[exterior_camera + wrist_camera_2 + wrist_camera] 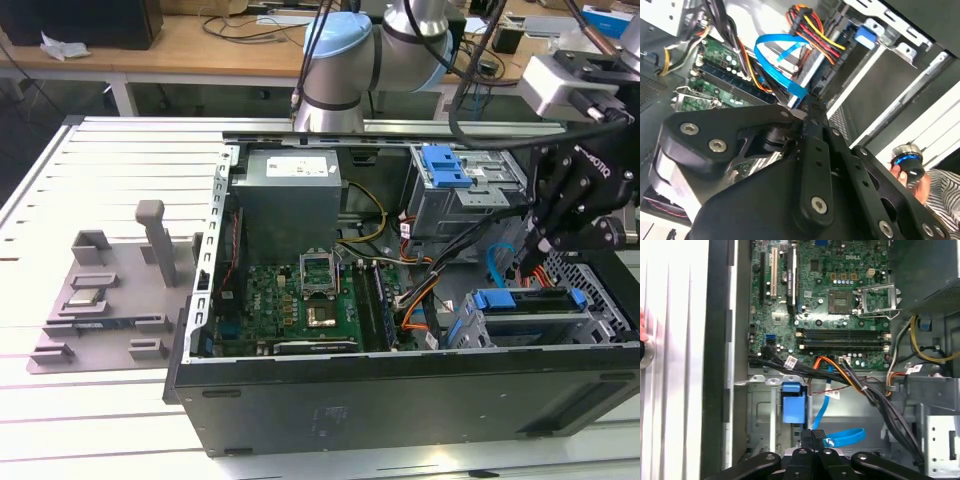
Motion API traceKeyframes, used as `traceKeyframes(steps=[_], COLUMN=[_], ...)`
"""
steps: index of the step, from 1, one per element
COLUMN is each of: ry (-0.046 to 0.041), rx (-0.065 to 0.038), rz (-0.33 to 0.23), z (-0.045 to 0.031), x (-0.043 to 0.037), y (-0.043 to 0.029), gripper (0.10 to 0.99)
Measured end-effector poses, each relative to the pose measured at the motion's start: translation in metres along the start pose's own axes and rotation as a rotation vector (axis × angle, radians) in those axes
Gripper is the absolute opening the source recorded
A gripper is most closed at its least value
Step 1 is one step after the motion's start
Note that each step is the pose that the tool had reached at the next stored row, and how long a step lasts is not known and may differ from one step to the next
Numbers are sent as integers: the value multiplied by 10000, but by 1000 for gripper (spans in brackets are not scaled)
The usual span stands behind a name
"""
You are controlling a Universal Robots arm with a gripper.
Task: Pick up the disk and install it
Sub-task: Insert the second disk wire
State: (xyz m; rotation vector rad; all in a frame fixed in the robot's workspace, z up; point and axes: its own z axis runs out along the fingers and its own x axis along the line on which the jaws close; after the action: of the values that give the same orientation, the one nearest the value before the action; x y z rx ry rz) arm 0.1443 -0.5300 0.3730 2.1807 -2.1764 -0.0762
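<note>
One gripper (540,245), fingers together and empty, hovers above the drive bay. Disk (530,312) appears seated there.

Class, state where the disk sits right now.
In the exterior view, the disk lies in the drive cage at the exterior view's right end of the open computer case, close beneath the hand.

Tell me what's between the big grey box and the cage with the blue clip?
Yellow and black wires cross that gap, seen in the exterior view.
</note>
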Motion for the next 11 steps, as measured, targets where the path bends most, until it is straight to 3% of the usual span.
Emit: traceKeyframes(steps=[3, 11], ry=[-1, 19], rx=[0, 0], rz=[0, 1], z=[110, 218], x=[61, 80], y=[-42, -111], gripper=[102, 102])
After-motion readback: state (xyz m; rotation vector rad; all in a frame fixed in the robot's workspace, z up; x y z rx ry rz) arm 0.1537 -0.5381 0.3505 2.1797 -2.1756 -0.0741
